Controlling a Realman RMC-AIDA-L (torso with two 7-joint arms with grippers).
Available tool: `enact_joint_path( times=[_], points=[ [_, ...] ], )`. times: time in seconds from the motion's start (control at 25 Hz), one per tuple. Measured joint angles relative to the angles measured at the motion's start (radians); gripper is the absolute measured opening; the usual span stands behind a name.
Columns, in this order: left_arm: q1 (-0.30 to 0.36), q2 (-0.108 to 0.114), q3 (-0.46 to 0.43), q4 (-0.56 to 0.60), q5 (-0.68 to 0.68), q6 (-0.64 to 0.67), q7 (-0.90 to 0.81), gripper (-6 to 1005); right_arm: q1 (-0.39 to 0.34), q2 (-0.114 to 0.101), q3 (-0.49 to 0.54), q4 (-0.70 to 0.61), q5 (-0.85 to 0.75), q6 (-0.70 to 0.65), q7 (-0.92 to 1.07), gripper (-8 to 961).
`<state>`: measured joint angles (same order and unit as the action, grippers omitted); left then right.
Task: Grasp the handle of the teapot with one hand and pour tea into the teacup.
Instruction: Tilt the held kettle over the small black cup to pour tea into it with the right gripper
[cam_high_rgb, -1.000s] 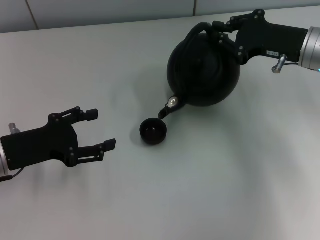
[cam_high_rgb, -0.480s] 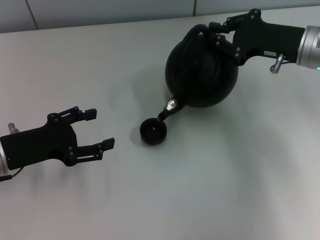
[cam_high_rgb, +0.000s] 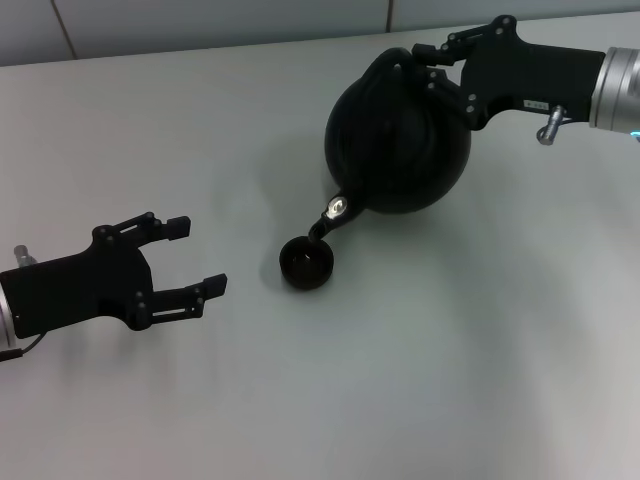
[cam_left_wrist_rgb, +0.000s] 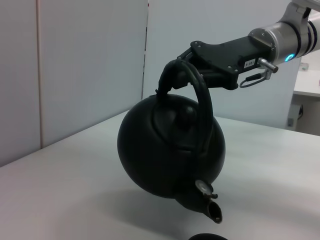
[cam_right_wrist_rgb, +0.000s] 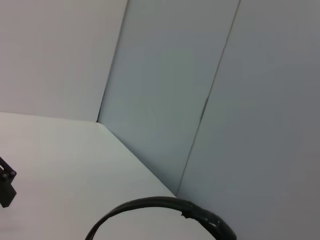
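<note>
The pale worktop (cam_high_rgb: 450, 360) carries everything here. Above it the teapot (cam_high_rgb: 398, 140) hangs tilted, lifted clear of the surface, its spout (cam_high_rgb: 328, 222) dipping toward the teacup (cam_high_rgb: 307, 263), which sits on the worktop just below and in front of the spout tip. The right end effector (cam_high_rgb: 432, 62) is pinched on the handle (cam_left_wrist_rgb: 197, 95) at its top. The left end effector (cam_high_rgb: 185, 258) rests idle with fingers spread, well apart from the cup. The cup is tiny: tipping too steeply could overshoot its rim, and the heavy pot could swing in the narrow grip.
</note>
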<state>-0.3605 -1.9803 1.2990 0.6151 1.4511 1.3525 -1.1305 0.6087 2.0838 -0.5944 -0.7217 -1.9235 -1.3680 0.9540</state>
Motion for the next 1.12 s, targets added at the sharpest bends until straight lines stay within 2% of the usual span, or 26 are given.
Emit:
enact_joint_path(
  times=[1.12],
  points=[
    [-0.001, -0.004, -0.014, 0.001, 0.0, -0.012, -0.009, 871, -0.001, 0.002, -0.022, -0.014, 0.002, 0.001, -0.044, 123]
  ],
)
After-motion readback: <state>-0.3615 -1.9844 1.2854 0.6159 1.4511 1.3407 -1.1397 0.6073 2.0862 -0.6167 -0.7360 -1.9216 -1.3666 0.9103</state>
